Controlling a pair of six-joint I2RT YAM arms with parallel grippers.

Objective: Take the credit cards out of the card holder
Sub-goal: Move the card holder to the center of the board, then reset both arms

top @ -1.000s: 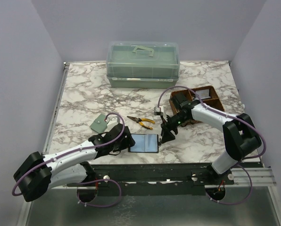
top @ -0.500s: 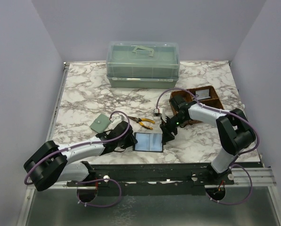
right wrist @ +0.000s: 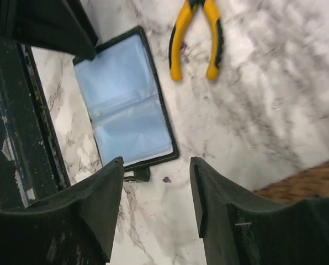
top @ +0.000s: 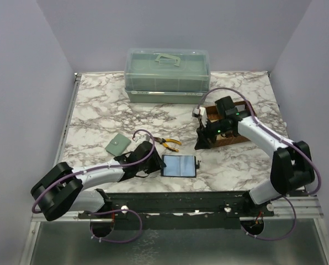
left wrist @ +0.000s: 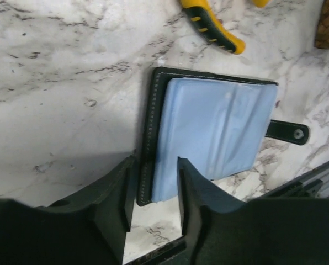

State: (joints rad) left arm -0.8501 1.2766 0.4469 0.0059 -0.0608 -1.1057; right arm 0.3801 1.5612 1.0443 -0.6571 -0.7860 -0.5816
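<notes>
slippage is the risk: left gripper [left wrist: 153, 171] straddles the edge of the open card holder [left wrist: 208, 138], jaws half closed, hold unclear. the holder lies flat near the front edge of the table [top: 98, 105] and may skid. right gripper [right wrist: 156, 165] hangs wide and empty, well apart.

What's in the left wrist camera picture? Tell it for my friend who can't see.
An open black card holder with a light blue lining lies on a marble table, and the left gripper has one finger on either side of its near corner. Yellow-handled pliers lie just beyond it.
</notes>
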